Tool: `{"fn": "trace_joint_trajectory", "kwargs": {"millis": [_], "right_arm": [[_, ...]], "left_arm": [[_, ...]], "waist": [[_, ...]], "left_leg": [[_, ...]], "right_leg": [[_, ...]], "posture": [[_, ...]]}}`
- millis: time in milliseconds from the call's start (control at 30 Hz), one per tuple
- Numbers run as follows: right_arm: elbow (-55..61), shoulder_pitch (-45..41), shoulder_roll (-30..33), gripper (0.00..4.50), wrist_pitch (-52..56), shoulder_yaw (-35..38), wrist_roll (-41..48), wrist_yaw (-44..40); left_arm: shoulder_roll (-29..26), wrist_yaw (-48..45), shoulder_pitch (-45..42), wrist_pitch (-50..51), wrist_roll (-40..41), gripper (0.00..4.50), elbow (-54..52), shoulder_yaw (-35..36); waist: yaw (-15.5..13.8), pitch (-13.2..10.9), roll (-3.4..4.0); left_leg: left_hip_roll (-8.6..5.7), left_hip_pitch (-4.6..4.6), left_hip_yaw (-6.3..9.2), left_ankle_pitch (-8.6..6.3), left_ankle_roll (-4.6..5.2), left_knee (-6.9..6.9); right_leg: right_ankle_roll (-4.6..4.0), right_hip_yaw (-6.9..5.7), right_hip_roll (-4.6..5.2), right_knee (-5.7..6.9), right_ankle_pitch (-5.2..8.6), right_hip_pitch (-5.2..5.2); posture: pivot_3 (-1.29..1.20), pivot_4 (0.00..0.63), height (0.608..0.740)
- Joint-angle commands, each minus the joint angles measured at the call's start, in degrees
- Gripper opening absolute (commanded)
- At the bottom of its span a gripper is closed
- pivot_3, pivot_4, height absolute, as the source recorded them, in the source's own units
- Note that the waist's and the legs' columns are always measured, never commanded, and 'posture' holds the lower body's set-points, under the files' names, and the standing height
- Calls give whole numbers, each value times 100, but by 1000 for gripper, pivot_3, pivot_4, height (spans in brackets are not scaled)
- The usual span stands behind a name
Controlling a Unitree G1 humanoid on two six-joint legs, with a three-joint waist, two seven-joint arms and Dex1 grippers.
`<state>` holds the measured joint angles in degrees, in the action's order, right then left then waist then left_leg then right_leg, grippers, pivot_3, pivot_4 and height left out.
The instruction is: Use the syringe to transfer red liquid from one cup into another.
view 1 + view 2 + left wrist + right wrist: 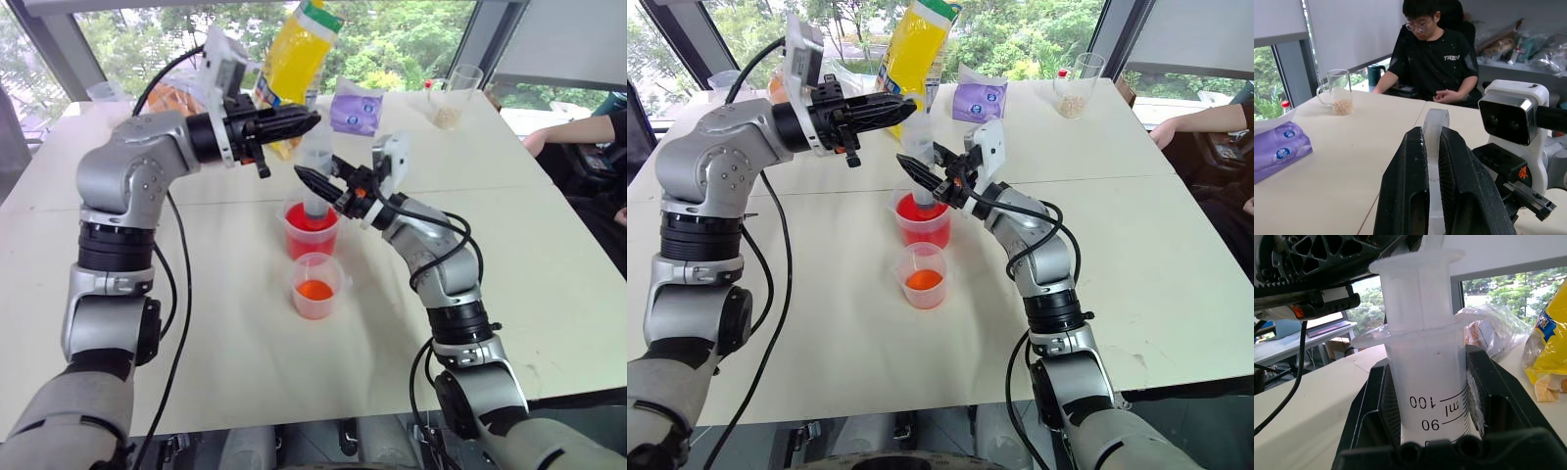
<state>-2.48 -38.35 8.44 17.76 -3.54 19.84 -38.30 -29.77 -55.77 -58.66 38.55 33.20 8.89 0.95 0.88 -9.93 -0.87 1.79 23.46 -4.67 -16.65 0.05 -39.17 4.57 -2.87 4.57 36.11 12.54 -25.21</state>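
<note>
Syringe (315, 176) upright over the larger cup (312, 229), lower end dipped into the red liquid (306, 221) inside. Right end effector (917, 174) clamped shut on the clear graduated barrel, black fingers (1376, 406) pressed against both sides just under the barrel flange. Left end effector (294, 123) reaching in level from the left, closed tight on the white plunger (1434, 147) at the top of the syringe, plunger head sandwiched between its fingers (1405, 191). Plunger drawn a short way out of the barrel, a gap showing between its top flange and the barrel flange in the right wrist view.

Smaller cup (316, 286) with orange-red liquid standing just in front of the larger cup, nearer the robot, close beside it but apart. Both on the pale tabletop (225, 323).

Further back: yellow bag (294, 59), purple tissue pack (357, 110), glass mug (457, 96) with beige grains. Person in a black shirt (1436, 58) seated at the far right edge of the tabletop, forearm resting on it.
</note>
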Motion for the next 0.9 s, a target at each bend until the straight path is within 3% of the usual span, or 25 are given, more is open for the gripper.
{"fn": "trace_joint_trajectory", "kwargs": {"millis": [33, 233, 400, 533, 900], "right_arm": [[-8, 62, -91, 1413, 159, -353, -24, -159], [239, -179, -69, 1413, 283, -198, 81, -63], [491, -378, 19, 1413, 430, -20, 194, 39], [645, -513, 102, 1413, 545, 110, 281, 101], [1084, -757, 390, 1413, 950, 417, 731, 80]], "left_arm": [[-28, 165, -472, -343, 49, 42, -222, 408], [-124, 33, -191, -167, 110, 42, -449, 312], [-222, -17, 90, -47, 111, 2087, -595, 268], [-370, -101, 337, -58, 125, 4223, -739, 306], [-1071, -154, 685, 347, 477, 4223, -652, 910]], "waist": [[0, 0, 0], [1, 0, 0], [5, 0, 0], [3, 0, 0], [5, 0, 0]], "left_leg": [[0, 0, 0, 0, 0, 0], [0, 0, 0, 0, 0, 0], [1, 0, 0, 0, 0, 0], [1, 0, 0, 0, 0, -1], [2, 0, 1, 0, 0, 0]], "right_leg": [[0, 0, 0, 0, 0, 0], [0, 0, 0, 0, 0, 0], [0, 0, -1, 0, 0, 0], [0, 0, 1, 1, 0, 0], [0, 0, 1, 1, 0, -1]], "posture": [[0, 150, 740], [0, 150, 740], [0, 150, 740], [0, 150, 740], [0, 150, 740]]}}
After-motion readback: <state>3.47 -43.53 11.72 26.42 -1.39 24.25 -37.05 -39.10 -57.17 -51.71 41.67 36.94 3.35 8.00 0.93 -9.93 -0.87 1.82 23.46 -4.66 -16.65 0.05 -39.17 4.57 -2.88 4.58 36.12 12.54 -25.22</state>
